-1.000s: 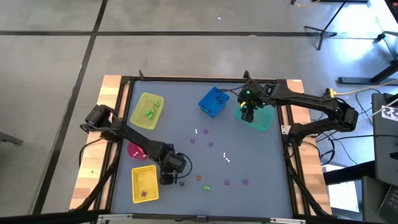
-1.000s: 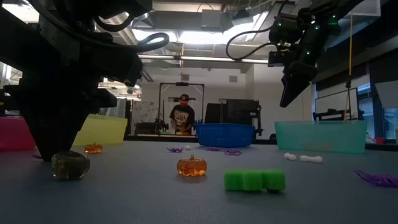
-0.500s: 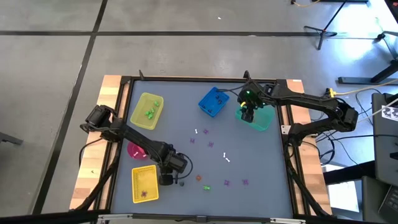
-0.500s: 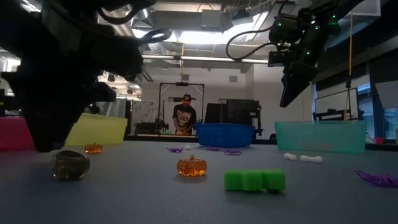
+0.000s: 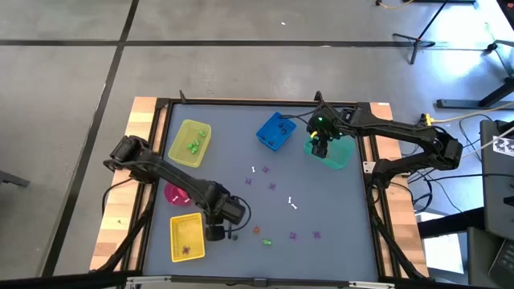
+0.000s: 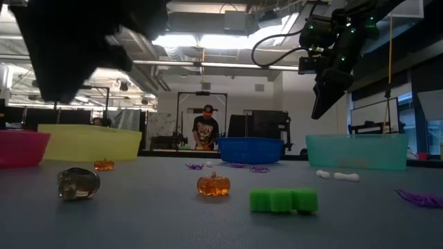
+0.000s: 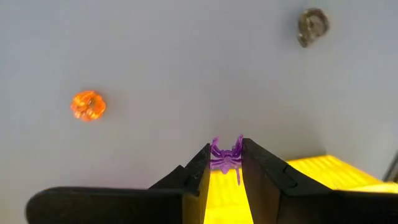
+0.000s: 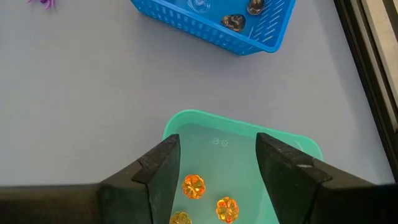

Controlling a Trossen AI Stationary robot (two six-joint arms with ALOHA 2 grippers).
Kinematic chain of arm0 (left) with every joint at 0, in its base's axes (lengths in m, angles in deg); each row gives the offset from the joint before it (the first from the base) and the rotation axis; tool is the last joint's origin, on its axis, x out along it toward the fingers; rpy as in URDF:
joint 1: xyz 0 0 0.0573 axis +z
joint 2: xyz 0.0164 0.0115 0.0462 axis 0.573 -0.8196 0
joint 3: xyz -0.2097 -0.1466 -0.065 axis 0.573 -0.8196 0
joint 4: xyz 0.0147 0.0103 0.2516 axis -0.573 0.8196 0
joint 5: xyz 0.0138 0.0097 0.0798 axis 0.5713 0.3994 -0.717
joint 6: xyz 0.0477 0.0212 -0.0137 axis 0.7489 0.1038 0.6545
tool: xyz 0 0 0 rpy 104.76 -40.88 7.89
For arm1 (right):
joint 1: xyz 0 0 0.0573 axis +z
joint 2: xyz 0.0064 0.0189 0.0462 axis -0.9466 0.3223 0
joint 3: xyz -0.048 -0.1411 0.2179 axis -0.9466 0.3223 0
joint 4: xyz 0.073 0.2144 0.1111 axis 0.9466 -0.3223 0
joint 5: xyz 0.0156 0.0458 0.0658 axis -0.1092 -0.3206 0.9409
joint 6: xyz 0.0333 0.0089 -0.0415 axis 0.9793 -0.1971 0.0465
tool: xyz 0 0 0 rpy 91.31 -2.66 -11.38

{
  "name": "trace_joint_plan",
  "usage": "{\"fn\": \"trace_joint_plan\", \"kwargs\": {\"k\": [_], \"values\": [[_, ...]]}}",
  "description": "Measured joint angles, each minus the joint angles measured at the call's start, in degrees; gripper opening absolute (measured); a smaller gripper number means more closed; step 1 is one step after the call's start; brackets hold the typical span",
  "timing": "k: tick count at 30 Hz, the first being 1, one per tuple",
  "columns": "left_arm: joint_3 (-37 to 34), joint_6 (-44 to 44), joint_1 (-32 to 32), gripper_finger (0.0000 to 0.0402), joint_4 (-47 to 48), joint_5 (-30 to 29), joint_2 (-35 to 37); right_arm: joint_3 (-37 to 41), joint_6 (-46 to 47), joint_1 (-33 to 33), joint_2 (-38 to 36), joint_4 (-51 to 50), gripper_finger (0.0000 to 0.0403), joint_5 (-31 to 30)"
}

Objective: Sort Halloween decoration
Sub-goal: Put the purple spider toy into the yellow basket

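My left gripper [image 7: 225, 152] hangs above the table's near left part [image 5: 217, 229], shut on a tiny purple spider [image 7: 224, 156]. On the table below it lie an orange pumpkin [image 7: 87, 104], a dark clear skull-like trinket [image 7: 312, 25] and a green trinket [image 6: 283, 200]. More purple spiders [image 5: 269, 185] and white bones [image 5: 293, 204] lie mid-table. My right gripper [image 8: 217, 155] waits open above the teal bin [image 8: 249, 140] at the far right, which holds orange pumpkins [image 8: 193, 186]. My left gripper pinches the purple spider's body [image 7: 222, 160] between its two fingers, near their free ends. The fingers point down. The spider's legs [image 7: 216, 144] stick out past the fingertips, and it is lifted clear of the table.
A yellow basket [image 5: 186, 238] with a purple spider sits at the near left, right beside my left gripper. A pink bowl [image 5: 175, 193] and a yellow tray [image 5: 190, 143] stand farther back on the left, a blue basket [image 5: 275, 131] at the far middle. A person [image 6: 203, 130] stands in the room behind.
My left gripper has risen straight up from the table next to the dark skull-like trinket, staying shut. In the low view it has lifted clear of the tabletop, uncovering the pink bowl and yellow tray behind it.
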Motion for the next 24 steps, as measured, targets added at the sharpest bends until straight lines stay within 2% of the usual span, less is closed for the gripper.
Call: {"fn": "trace_joint_plan", "kwargs": {"k": [3, 7, 10, 19, 24], "values": [[2.47, -1.45, -0.96, 0.0069, 3.49, 0.72, 0.02, 0.0, 0.0, 0.0, 0.0, 0.0, 0.0209, 0.0], [3.06, -5.28, -3.45, 0.0069, 7.0, 6.24, 0.02, 0.0, 0.0, -0.02, 0.0, -0.01, 0.0209, 0.0], [3.06, -7.56, -6.37, 0.0069, 8.84, 7.99, 0.02, 0.0, 0.0, -0.02, 0.0, 0.0, 0.0209, 0.0], [3.06, -10.76, -13.5, 0.0069, 9.4, 4.1, 0.04, 0.0, 0.0, -0.02, 0.0, -0.02, 0.0209, 0.0], [3.06, -13.42, -15.53, 0.0069, 9.42, 4.49, 0.07, 0.0, 0.0, -0.01, 0.0, -0.01, 0.0209, 0.0]]}}
